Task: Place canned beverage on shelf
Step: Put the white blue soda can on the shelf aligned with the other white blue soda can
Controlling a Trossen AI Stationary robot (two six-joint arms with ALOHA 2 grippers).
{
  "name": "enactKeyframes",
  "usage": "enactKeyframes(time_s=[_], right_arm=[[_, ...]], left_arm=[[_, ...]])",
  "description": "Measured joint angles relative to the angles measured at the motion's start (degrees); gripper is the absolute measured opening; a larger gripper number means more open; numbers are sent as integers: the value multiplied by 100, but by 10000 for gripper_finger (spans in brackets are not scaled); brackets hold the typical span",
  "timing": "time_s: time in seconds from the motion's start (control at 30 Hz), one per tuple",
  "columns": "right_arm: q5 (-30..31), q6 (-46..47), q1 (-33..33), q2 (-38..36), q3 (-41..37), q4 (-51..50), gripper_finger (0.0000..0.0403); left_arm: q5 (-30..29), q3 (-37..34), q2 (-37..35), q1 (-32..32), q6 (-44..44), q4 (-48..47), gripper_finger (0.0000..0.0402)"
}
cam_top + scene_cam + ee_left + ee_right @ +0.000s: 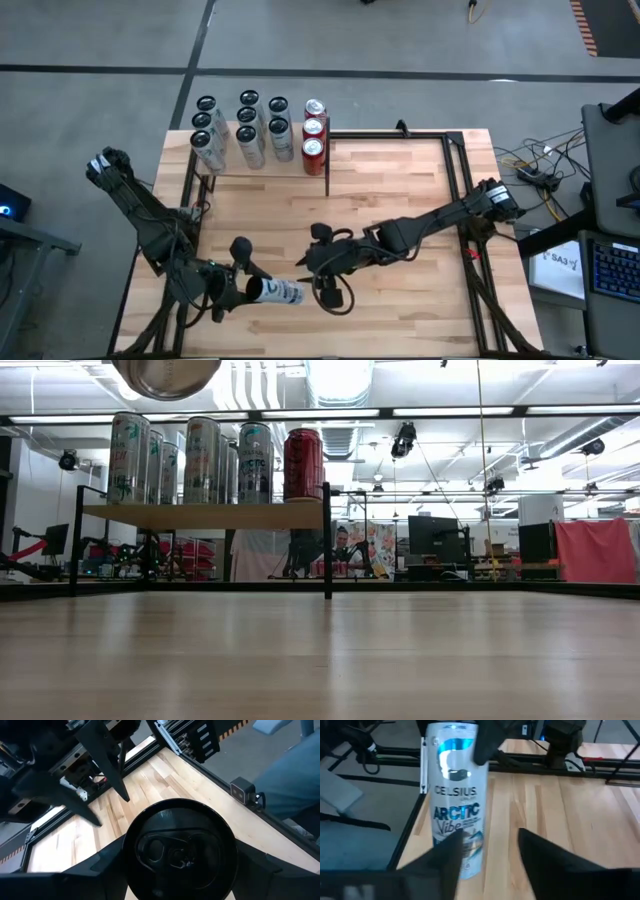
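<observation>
A silver and blue can is held level above the table's near left part. It reads "Celsius Arctic Vibe" in the right wrist view, and its round end shows at the top of the low view. My left gripper is shut on it. My right gripper is open beside the can's free end. One of its fingers overlaps the can, and I cannot tell whether it touches. The shelf stands at the far left with several silver cans and three red cans on it. My left gripper pinches the can's side walls near its black lid end between its two fingers. The fingers come level from the table's left and lie along the can. The lid with its pull tab faces the wrist. The can lies level, lifted clear of the table.
A black metal frame runs around the tabletop. The shelf stands on thin black posts with open room beneath it. Bare wood lies right of the shelf. Desks, cables and a keyboard stand off the table to the right.
</observation>
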Motion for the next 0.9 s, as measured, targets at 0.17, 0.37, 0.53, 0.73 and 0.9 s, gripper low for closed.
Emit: enactKeyframes(time_s=[0.17, 0.37, 0.53, 0.73, 0.9], right_arm=[[194, -65, -20, 2, 0, -2, 266], [197, -249, -37, 2, 0, 4, 346], [205, -295, -80, 98, 2, 31, 360], [208, -357, -112, 122, 2, 279, 361], [-42, -369, -114, 135, 2, 412, 361]], left_arm=[[0, 0, 0, 0, -60, 0, 244], [0, 0, 2, 0, -103, -20, 244], [-2, 0, 4, 0, -107, -31, 244], [-2, 0, 4, 0, -154, -44, 244], [-41, 1, 4, 2, -146, -54, 244]])
